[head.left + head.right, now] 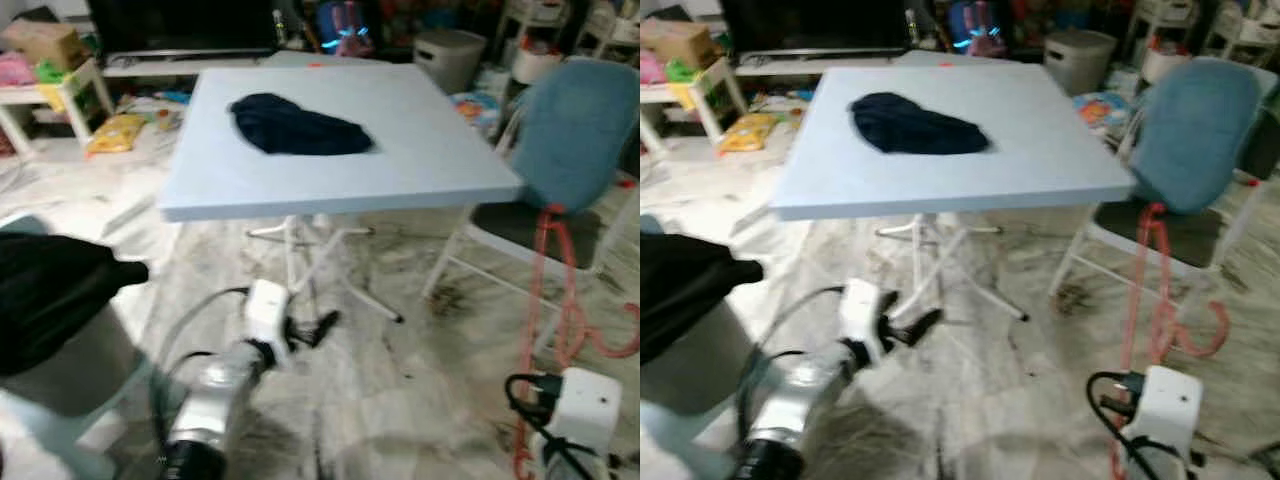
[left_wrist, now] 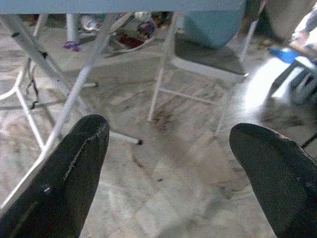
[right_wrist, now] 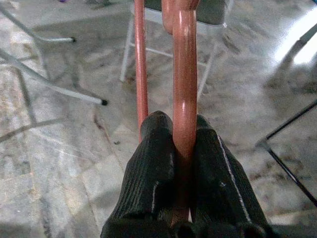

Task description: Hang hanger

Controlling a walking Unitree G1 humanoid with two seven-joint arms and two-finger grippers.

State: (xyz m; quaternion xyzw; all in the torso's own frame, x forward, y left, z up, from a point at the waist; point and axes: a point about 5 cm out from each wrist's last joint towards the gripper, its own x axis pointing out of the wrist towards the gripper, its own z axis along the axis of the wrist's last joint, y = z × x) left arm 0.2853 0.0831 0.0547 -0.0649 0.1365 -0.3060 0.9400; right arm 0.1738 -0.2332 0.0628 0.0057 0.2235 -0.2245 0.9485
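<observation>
Right gripper [image 3: 184, 144] at lower right of frame, jaws pinching salmon-pink plastic hanger [image 1: 545, 300]; hanger rises from jaws in front of white folding chair with blue cushion [image 1: 570, 130]. Left gripper [image 2: 168, 163] low at lower left-centre, jaws spread wide, nothing between them, over marbled floor [image 1: 420, 380]. Light blue square folding table [image 1: 330, 160] at upper centre, dark navy crumpled garment [image 1: 298, 128] lying on top. Black cloth [image 1: 50, 290] at left edge.

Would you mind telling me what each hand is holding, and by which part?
The right hand grips the hanger by one of its bars. The left hand is open, holding nothing.
</observation>
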